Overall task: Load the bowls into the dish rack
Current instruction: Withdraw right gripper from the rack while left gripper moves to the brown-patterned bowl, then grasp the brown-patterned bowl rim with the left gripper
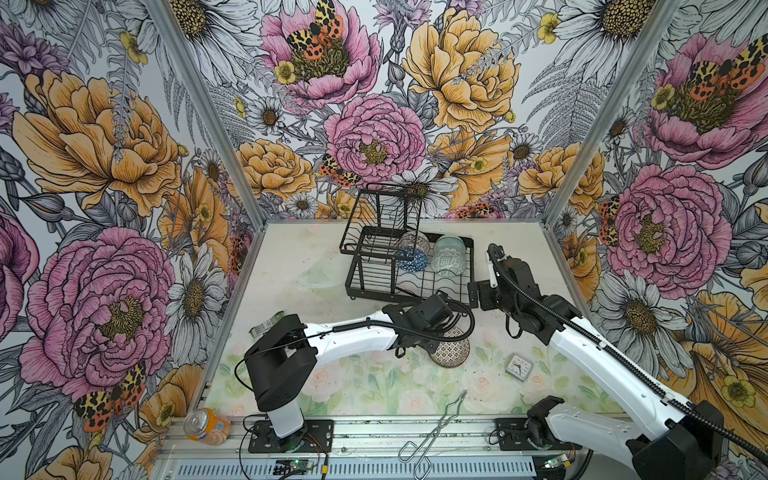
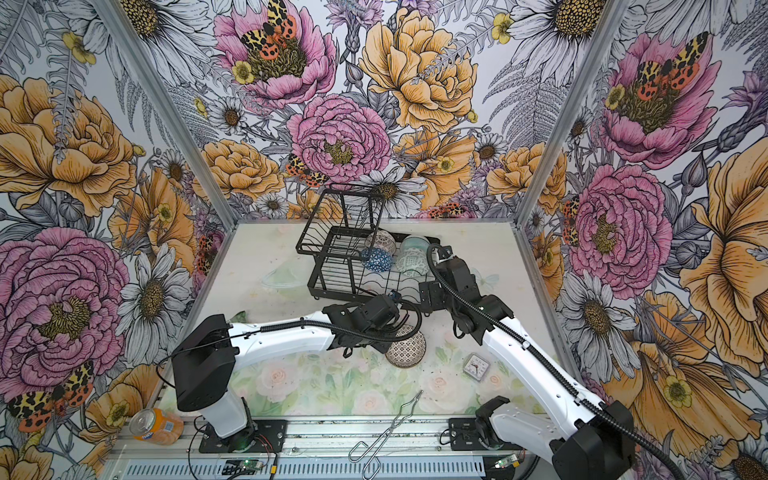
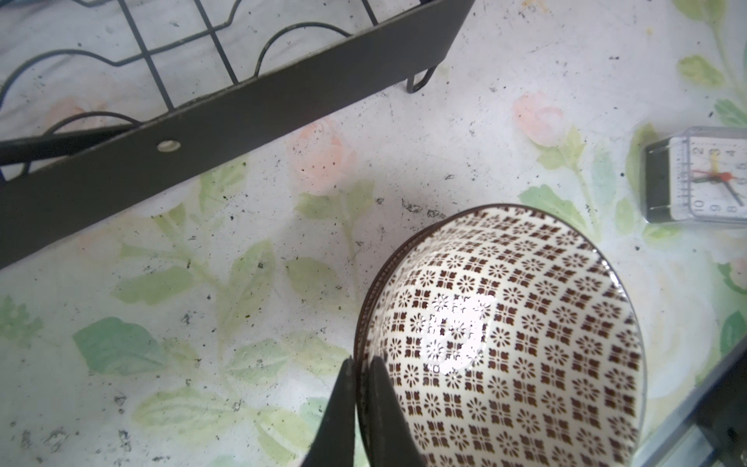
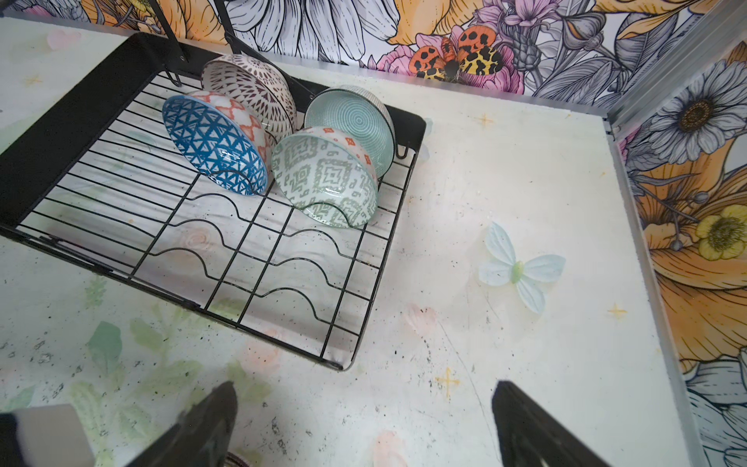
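A white bowl (image 3: 525, 323) with a dark flower lattice lies tilted on the table in front of the dish rack (image 3: 202, 133), seen in both top views (image 1: 451, 347) (image 2: 406, 347). My left gripper (image 3: 361, 362) is shut on the bowl's rim, one finger inside and one outside. The black wire dish rack (image 4: 60, 121) holds several bowls on edge: a blue one with triangles (image 4: 214, 149), a grey-green patterned one (image 4: 323, 178), a mint one (image 4: 351, 117) and a white one with dark petals (image 4: 246, 81). My right gripper (image 4: 364, 388) is open over bare table by the rack's near right corner.
A small clock (image 1: 519, 366) lies right of the held bowl. Metal tongs (image 1: 432, 428) rest at the front edge, and an orange can (image 1: 206, 424) lies at the front left. A clear dish (image 1: 318, 276) sits left of the rack, and its raised upper basket (image 1: 365, 220) stands at the back left.
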`<action>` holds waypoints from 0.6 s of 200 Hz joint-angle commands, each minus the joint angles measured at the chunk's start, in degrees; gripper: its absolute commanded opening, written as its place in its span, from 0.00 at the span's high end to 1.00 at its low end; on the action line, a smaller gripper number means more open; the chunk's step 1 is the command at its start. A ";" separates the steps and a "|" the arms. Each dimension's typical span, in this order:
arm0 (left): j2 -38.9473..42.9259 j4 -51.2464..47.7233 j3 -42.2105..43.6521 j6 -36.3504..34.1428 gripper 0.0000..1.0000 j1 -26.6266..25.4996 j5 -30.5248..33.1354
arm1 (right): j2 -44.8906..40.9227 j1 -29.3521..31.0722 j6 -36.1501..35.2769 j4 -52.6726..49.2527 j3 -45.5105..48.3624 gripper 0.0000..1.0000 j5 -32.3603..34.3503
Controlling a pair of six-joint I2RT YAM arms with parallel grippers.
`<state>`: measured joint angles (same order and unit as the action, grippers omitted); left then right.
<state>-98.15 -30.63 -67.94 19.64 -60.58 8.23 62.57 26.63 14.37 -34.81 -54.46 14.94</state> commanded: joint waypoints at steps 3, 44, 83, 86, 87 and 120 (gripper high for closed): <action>0.48 0.28 -0.78 0.24 1.00 0.46 -0.48 | -1.88 -0.27 1.05 -0.26 0.92 0.00 -0.17; 1.70 -0.47 -0.86 -0.06 1.00 0.81 0.74 | -2.58 -0.33 1.11 -0.28 1.27 0.01 -0.08; 3.09 -1.51 -1.91 -1.20 1.00 -0.37 5.35 | -2.50 -0.51 1.12 -0.17 1.42 0.00 -0.06; 3.06 -1.60 -2.01 -1.34 1.00 -0.52 5.70 | -2.49 -0.53 1.17 -0.17 1.45 0.00 0.06; 3.01 -1.65 -2.06 -1.30 1.00 -0.56 5.76 | -2.47 -0.53 1.13 -0.17 1.37 0.00 0.08; 1.50 -3.97 -4.31 -1.63 1.00 -1.56 8.43 | -2.45 -0.53 1.04 -0.17 1.44 0.01 -0.23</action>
<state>-96.95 -32.34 -69.17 19.31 -61.54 11.35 61.12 26.55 14.37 -35.11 -53.39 14.90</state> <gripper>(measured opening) 0.056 0.995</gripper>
